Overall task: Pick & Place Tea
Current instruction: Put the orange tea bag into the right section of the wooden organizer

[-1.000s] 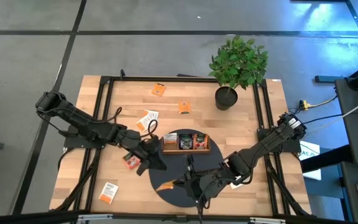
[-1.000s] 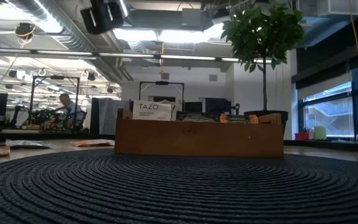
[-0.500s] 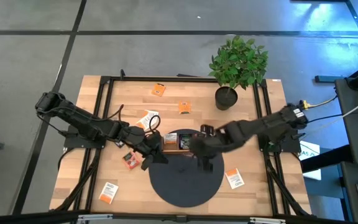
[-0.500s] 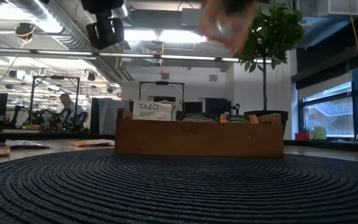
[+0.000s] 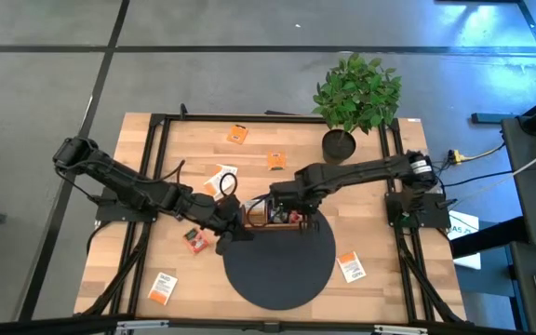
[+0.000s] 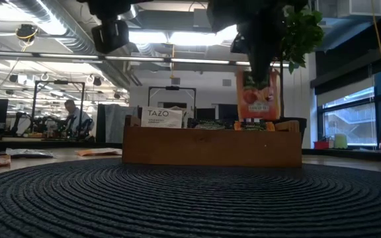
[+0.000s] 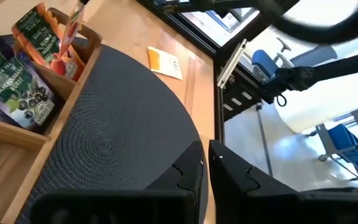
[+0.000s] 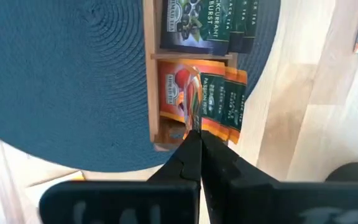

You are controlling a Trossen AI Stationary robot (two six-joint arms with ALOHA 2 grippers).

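My right gripper is shut on an orange tea sachet with a peach picture. It holds it over the right compartment of the brown wooden tray; the tray also shows in the low view. The tray's compartments hold white, dark and orange sachets standing on edge. The tray stands on the far part of the round dark mat. My left gripper is shut and empty over the mat's left edge, beside the tray's left end. My right gripper pinches the sachet's top edge between its two fingers, which point down from above. The sachet hangs upright below the fingers, its lower edge level with the tops of the sachets in the tray. I cannot tell whether it touches them.
Loose sachets lie on the wooden table: two at the far side, one white-and-orange left of the tray, one red, one near left, one near right. A potted plant stands at the far right.
My right gripper has come down from above the mat's near part, where it held the orange sachet, and has gone toward the far edge to the tray. The sachet has been lowered toward the tray and now hangs upright over the right compartment.
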